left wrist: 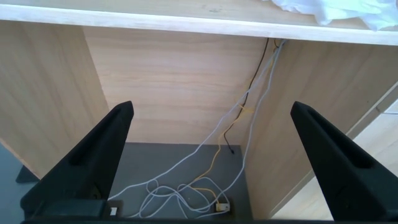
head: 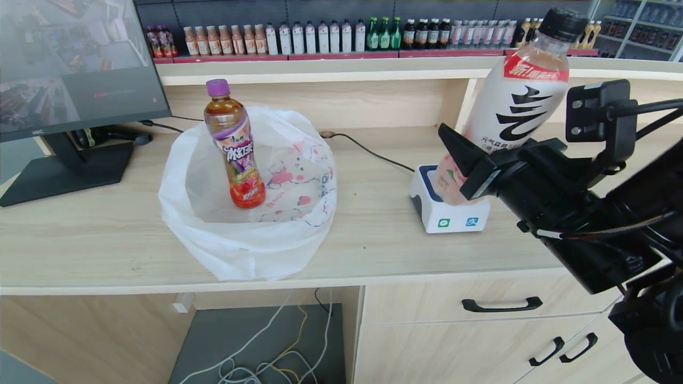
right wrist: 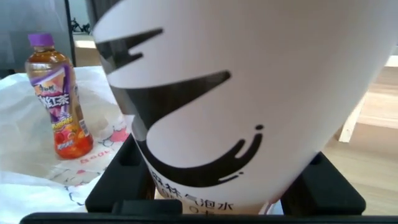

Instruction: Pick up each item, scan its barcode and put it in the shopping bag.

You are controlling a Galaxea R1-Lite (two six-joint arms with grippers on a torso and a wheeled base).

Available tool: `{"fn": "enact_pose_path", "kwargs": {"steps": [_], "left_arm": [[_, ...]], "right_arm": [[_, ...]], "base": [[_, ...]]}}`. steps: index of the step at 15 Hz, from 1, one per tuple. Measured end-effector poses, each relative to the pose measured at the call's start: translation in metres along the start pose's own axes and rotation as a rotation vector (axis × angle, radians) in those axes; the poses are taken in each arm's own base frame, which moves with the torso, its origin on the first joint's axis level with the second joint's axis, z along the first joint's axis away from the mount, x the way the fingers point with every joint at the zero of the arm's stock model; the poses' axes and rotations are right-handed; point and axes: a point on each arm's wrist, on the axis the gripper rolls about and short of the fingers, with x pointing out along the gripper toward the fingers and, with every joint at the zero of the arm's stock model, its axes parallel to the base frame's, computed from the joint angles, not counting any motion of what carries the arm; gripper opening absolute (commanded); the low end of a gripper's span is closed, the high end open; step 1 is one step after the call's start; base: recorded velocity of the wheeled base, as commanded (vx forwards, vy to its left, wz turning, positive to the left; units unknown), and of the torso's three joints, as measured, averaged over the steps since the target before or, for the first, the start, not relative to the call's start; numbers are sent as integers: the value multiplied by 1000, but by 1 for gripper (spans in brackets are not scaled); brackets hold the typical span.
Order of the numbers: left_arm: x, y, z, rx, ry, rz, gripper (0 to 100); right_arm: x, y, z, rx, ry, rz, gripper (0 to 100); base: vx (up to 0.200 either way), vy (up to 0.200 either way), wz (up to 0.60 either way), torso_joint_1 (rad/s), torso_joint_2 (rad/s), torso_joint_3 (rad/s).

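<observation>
My right pincer (head: 472, 165) is clamped on the low part of the big white bottle (head: 520, 101) with the black cap. I hold the bottle tilted, with its bottom right over the little white scanner (head: 453, 216) on the counter (head: 373, 240). I think it is held that way so the scanner's window can read the barcode. I cannot see the barcode itself, and I cannot tell if the bottle touches the scanner or just hangs above it. The grip is low on the bottle, so the tall top leans away and could swing if I turn fast. The shopping bag (head: 240, 250) sits open on the counter, well to the left of the scanner. Its sides are pushed down so the mouth is wide and easy to drop things into. A tea bottle (head: 235, 146) with a purple cap already stands upright inside it, so I judge that one is done. The white bottle looks like the one now being scanned, and the bag comes next. My left pincer (left wrist: 211, 124) has its fingers wide apart and holds nothing. It is held higher than the counter top, facing the space under the counter where loose cables (left wrist: 186, 186) lie, out of the way of the work.
</observation>
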Motion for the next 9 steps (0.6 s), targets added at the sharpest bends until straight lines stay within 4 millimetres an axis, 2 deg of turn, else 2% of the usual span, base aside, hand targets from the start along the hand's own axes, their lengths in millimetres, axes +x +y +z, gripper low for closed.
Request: {"fn": "enact_pose_path", "kwargs": {"steps": [9], "left_arm": [[0, 0, 0, -1, 0, 0, 100]], "right_arm": [[3, 1, -7, 13, 4, -2, 0]], "base": [[0, 200, 0, 1, 3, 3]]}}
